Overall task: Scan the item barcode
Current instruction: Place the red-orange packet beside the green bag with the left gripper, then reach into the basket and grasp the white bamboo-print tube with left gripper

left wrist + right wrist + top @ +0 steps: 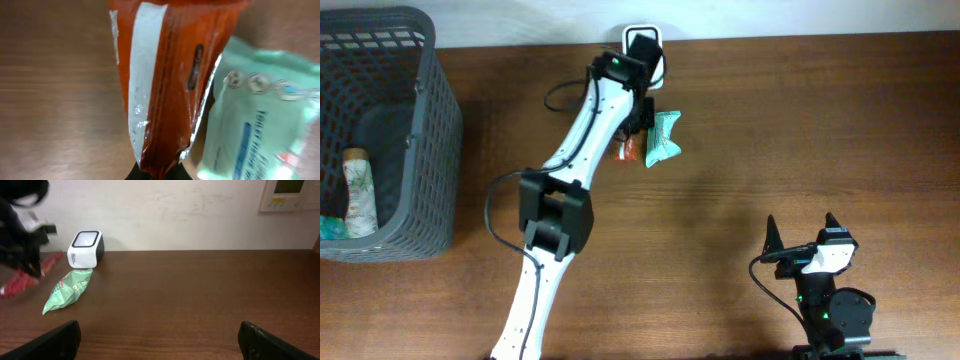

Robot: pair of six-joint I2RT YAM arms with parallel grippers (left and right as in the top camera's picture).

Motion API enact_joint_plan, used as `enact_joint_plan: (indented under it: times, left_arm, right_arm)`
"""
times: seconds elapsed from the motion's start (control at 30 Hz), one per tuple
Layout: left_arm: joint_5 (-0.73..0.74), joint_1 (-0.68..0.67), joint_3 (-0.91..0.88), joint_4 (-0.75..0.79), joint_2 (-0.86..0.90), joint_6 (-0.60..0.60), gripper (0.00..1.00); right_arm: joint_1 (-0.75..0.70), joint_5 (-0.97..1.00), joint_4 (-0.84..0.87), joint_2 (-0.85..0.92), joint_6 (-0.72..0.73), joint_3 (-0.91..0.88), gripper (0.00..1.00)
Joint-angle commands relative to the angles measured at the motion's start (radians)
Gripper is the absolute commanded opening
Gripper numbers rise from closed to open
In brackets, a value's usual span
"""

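My left gripper [159,175] is shut on the bottom edge of an orange-red snack packet [165,75], which hangs just above the table. In the overhead view that packet [627,150] sits just below the white barcode scanner [642,40] at the table's far edge. A mint-green packet [663,138] lies flat on the wood right beside it. From the right wrist view the scanner [86,247] stands against the wall, the green packet [67,290] before it and the orange packet [22,282] to its left. My right gripper [160,340] is open and empty, far off at the front right.
A dark mesh basket [438,120] stands at the far left with a bottle [358,190] and other goods inside. The left arm [575,140] stretches diagonally across the table's middle. Cables loop beside both arms.
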Motion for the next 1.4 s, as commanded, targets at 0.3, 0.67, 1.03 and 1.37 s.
enact_joint_plan:
  times: [0.3,0.67,1.03,1.37]
  left_arm:
    - [0.134,-0.179,0.035,-0.047,0.06,0.0,0.07]
    - [0.138,-0.123,0.256,-0.284,0.042,-0.002,0.48]
    - [0.107,0.303,0.585,-0.2,-0.355,0.137,0.77]
    - [-0.104,0.897,0.449,-0.109,-0.459,0.209,1.0]
  right_arm:
    - [-0.006,0.005,-0.004,-0.006,0.012,-0.007,0.99]
    - [-0.006,0.005,-0.004,-0.006,0.012,-0.007,0.99]
    - [-0.006,0.005,-0.004,-0.007,0.012,-0.007,0.99]
    - [-0.006,0.005,-0.004,-0.006,0.012,-0.007,0.99]
